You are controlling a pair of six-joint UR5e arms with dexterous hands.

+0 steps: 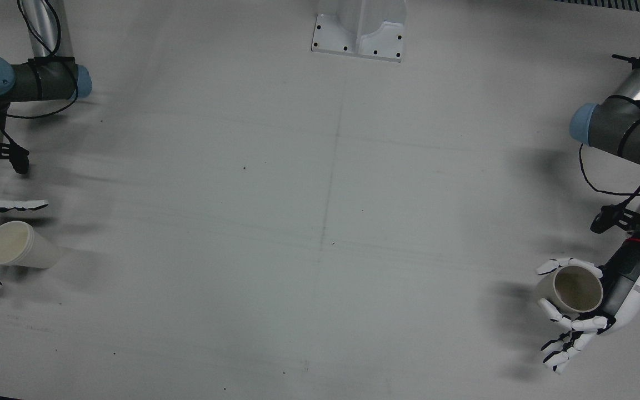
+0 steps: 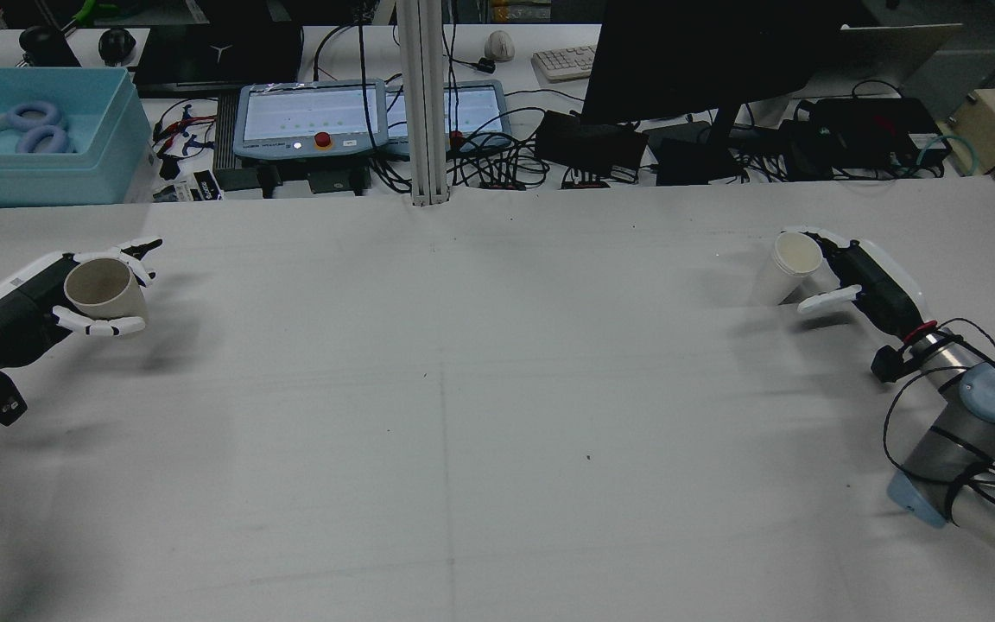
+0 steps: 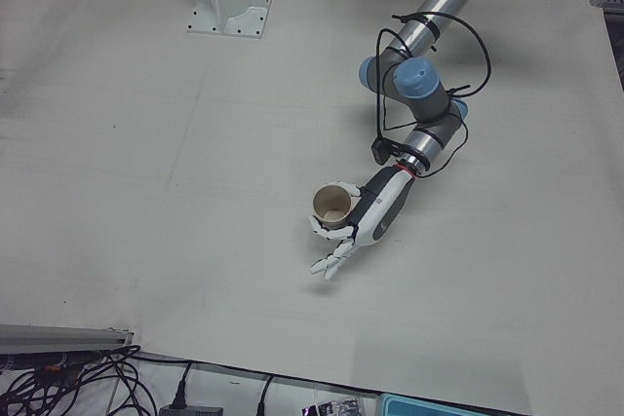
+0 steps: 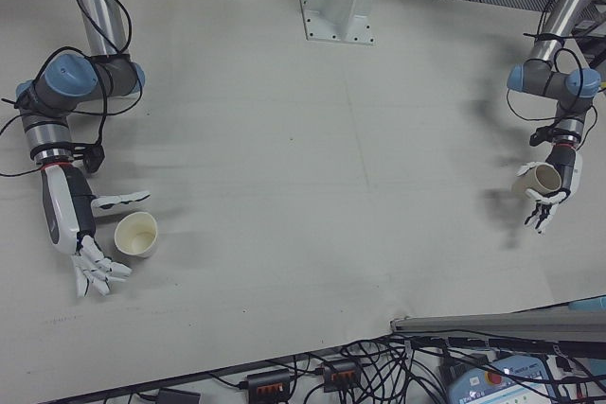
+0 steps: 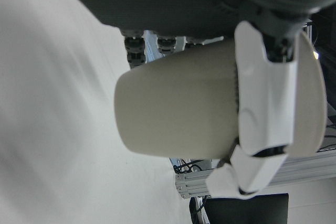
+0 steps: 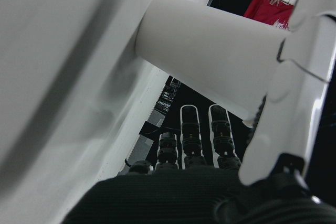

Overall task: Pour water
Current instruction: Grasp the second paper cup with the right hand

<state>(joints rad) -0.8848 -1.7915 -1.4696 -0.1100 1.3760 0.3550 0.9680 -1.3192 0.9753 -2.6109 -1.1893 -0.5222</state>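
Observation:
My left hand is shut on a beige paper cup and holds it upright above the table at the robot's left edge. This hand and cup also show in the front view, in the left-front view, and close up in the left hand view. A second paper cup stands on the table at the robot's right. My right hand is open around it, thumb on one side and fingers on the other, not gripping. That cup also shows in the front view and the right-front view.
A white pedestal base is bolted at the table's back middle. Beyond the table's far edge stand a post, two control tablets, a teal bin, a monitor and cables. The wide table middle lies between the hands.

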